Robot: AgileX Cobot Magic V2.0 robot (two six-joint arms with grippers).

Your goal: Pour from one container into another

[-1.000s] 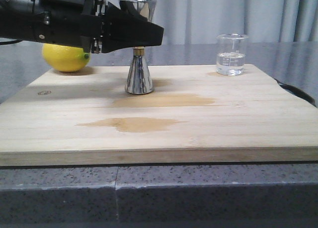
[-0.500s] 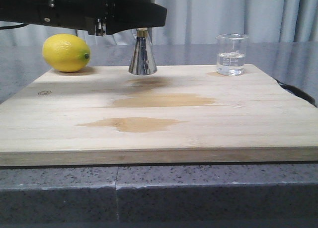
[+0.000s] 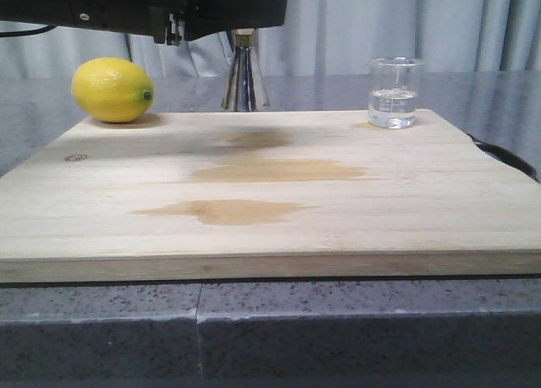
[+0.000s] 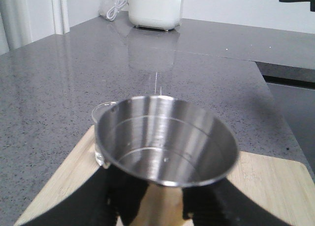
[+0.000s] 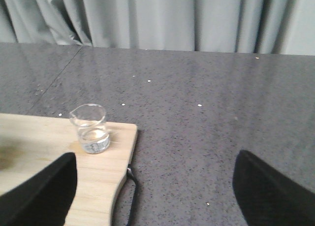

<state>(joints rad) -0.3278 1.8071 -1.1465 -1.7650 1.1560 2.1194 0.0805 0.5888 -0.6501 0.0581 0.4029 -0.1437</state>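
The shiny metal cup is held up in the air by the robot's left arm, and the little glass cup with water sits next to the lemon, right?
Not quite. The metal cup is held up by the left gripper, but the front view shows the glass cup at the board's far right corner, while the lemon is at its far left.

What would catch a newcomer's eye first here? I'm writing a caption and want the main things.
The steel jigger, held off the cutting board by the left gripper, whose jaws are clamped around its waist. Next, the bright yellow lemon at the board's far left corner and the glass beaker of clear liquid at its far right corner. Darker wet-looking stains mark the board's middle.
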